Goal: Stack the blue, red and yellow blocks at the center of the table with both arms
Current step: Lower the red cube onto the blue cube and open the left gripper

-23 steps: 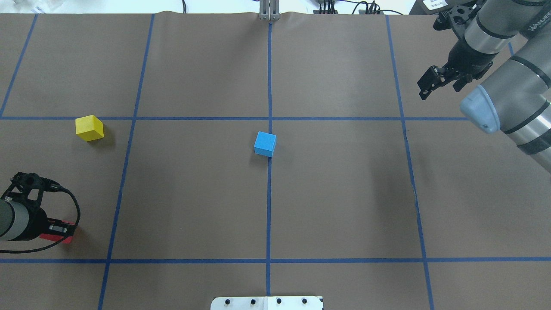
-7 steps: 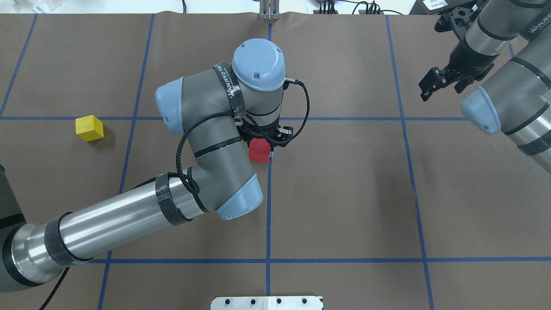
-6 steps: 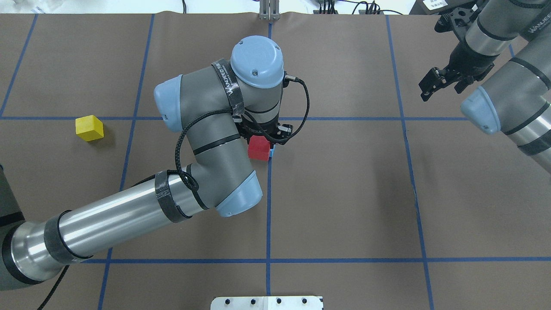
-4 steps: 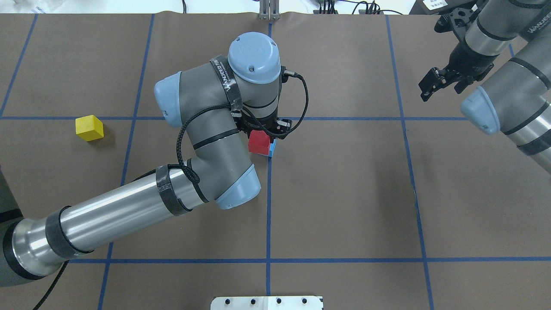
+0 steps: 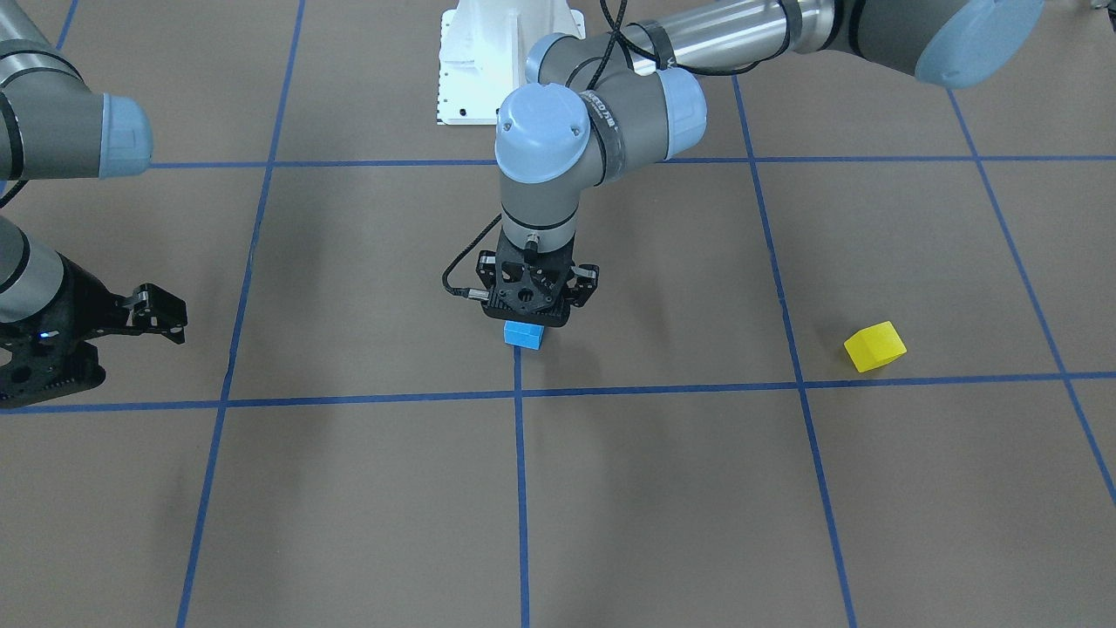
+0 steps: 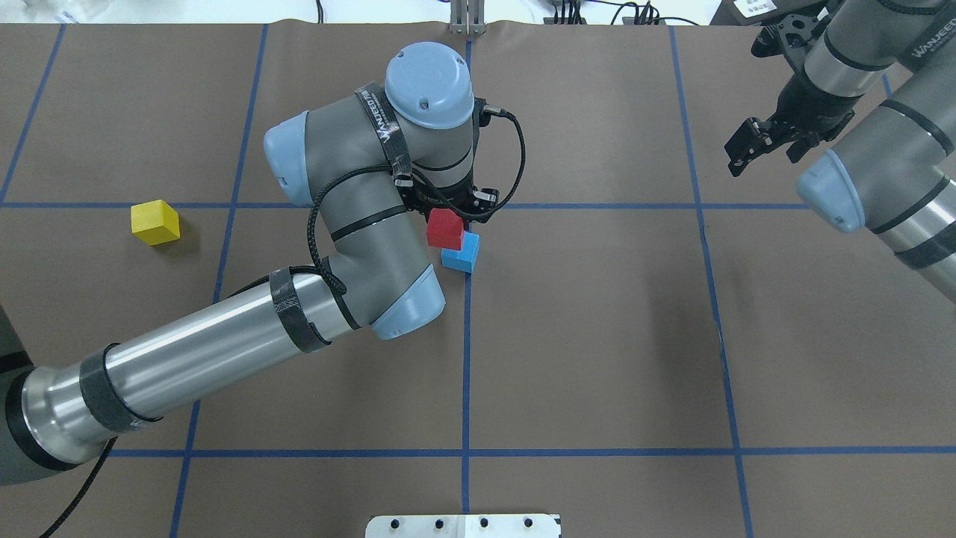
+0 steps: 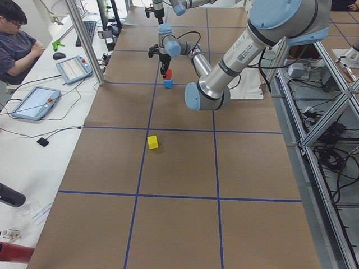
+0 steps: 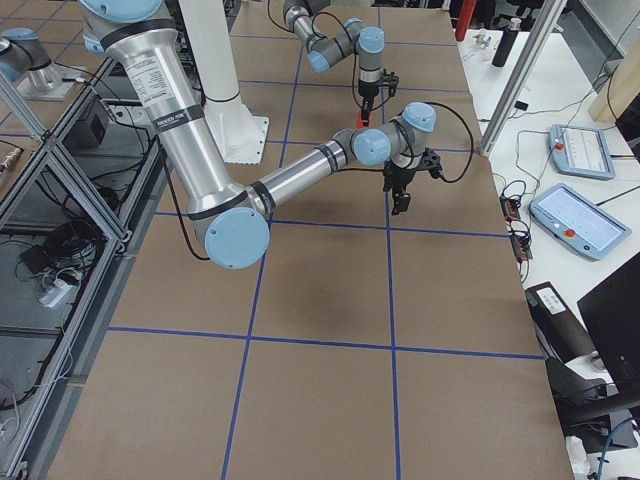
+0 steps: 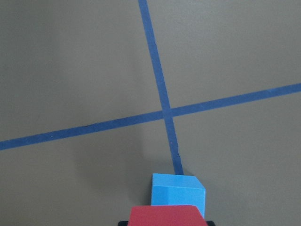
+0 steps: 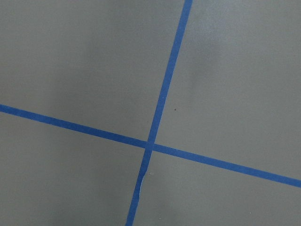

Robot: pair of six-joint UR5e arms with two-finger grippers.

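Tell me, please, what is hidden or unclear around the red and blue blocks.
- Front view: the left tool hides the red block.
- Overhead view: the left arm's wrist covers that tool's fingers.
- Left wrist view: the bottom edge cuts off the red block.
- Left side view: too small to tell whether red touches the blue block.

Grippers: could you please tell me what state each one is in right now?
Left gripper: jaws closed on the red block.
Right gripper: jaws open, holding nothing.
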